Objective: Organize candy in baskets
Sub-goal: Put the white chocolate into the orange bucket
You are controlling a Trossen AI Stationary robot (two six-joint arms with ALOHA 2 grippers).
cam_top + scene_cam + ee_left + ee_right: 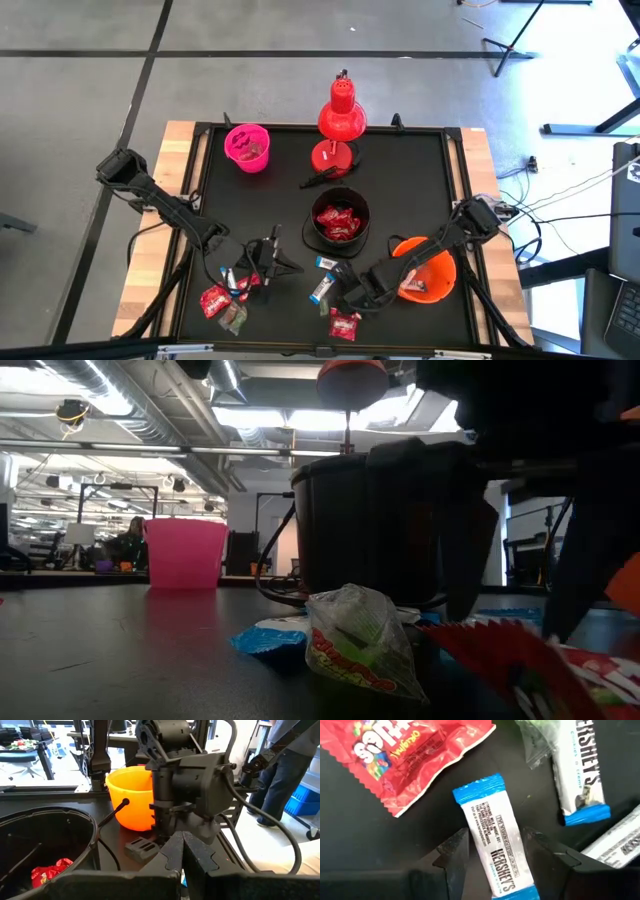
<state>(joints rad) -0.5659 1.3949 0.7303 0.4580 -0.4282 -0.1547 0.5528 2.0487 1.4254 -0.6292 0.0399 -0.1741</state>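
Note:
My right gripper (345,293) points down at the near middle of the table and is open. Its fingers stand on either side of a white-and-blue candy (492,827) that lies flat on the black mat, with the fingers along its long sides. A second white-and-blue candy (582,775) and a red candy (395,755) lie close by. My left gripper (278,262) hangs shut above the mat to the left of the black basket (340,222), with nothing seen between its fingers. The orange basket (425,272) stands near right and the pink basket (247,147) far left.
A red desk lamp (340,115) stands at the far middle, behind the black basket, which holds red candy. More red and grey-green candy (222,305) lies near the left front. People and office furniture show beyond the table.

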